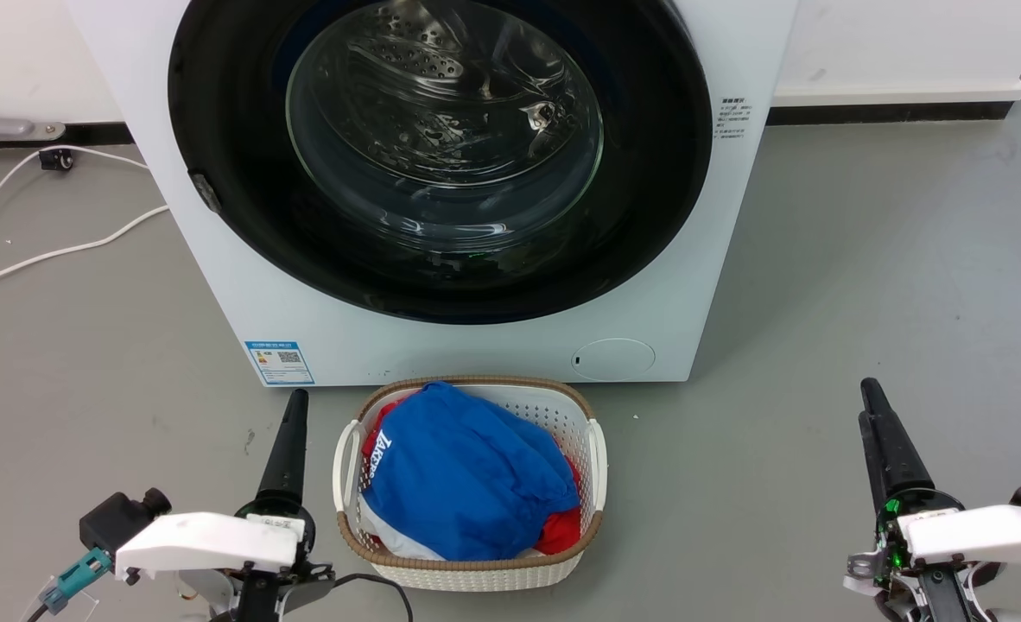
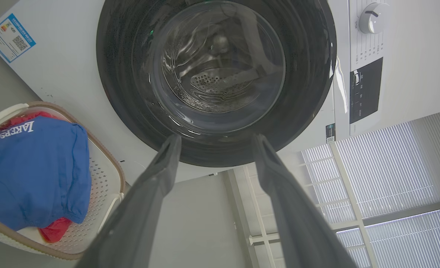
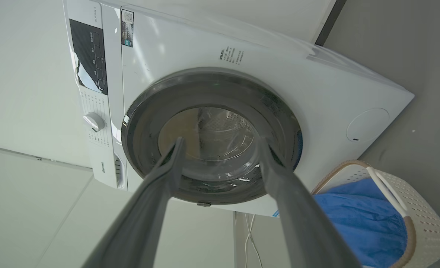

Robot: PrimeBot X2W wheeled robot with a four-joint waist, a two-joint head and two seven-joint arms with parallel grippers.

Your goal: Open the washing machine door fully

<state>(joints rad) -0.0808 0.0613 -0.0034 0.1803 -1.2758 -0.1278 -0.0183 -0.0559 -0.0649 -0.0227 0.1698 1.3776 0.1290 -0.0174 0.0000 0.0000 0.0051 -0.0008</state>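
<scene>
The head view's upper edge cuts off the top of the washing machine [image 1: 217, 285] and of the washing machine door [image 1: 441, 155]. The steel drum shows only through the glass, broken by reflections. The door is a glossy black disc with a clear domed bowl at its centre. It sits shut against the white front, with a small grey tab [image 1: 206, 192] at its left edge. The machine stands on the grey floor against a white wall.

"Hisense" [image 3: 102, 168] can be read beside the dial [image 3: 94, 121]. The print on the blue sticker [image 1: 279, 362] at the lower left corner is too small to read. So is the label [image 1: 732, 118] right of the door. A round flap [image 1: 612, 358] sits low on the right.

A white laundry basket [image 1: 592, 449] stands on the floor just before the machine. In it a blue garment [image 1: 467, 475] marked "LAKERS" hides most of some red cloth [image 1: 560, 531].

The left gripper [image 2: 217, 141] and the right gripper [image 3: 222, 143] both have their fingers spread wide with nothing between them. Both are well apart from the door.
</scene>
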